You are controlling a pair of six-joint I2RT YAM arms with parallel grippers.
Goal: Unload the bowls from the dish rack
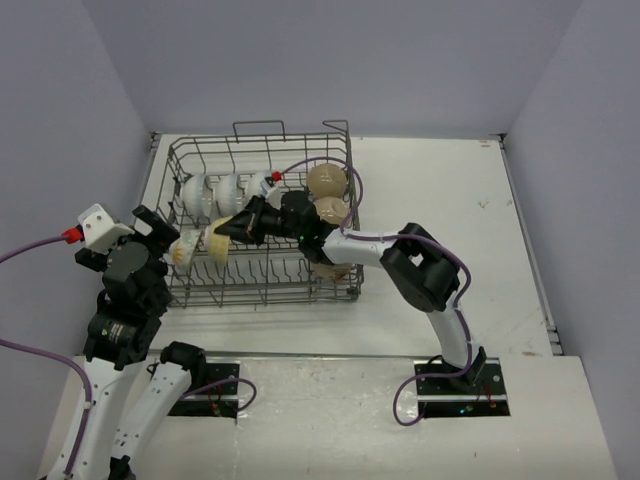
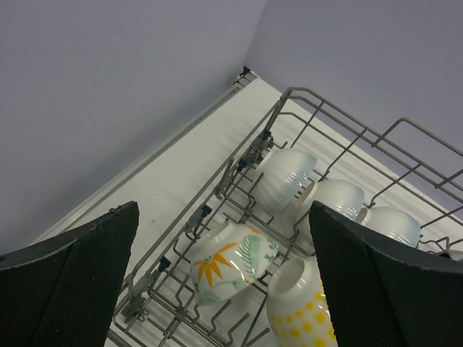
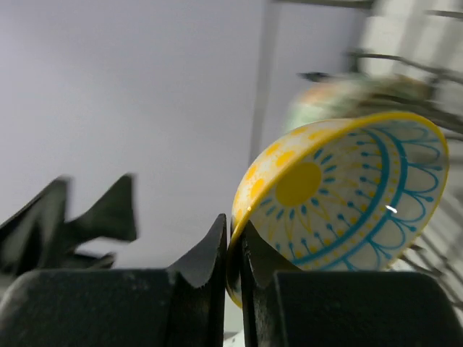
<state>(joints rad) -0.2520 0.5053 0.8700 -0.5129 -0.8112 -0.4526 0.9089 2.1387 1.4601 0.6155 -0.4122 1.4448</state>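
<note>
The grey wire dish rack stands at the table's left. My right gripper reaches into it and is shut on the rim of the yellow bowl, pinching its edge; the bowl's painted blue-and-yellow inside faces the right wrist camera. My left gripper hangs open at the rack's left end, above a white bowl with orange and green leaves and beside the yellow-dotted outside of the held bowl. Three white bowls stand on edge along the back row. Three beige bowls sit at the rack's right end.
The rack fills the left half of the table, close to the left wall. White table surface lies to the right of the rack. The right arm's elbow is raised beside the rack's right front corner.
</note>
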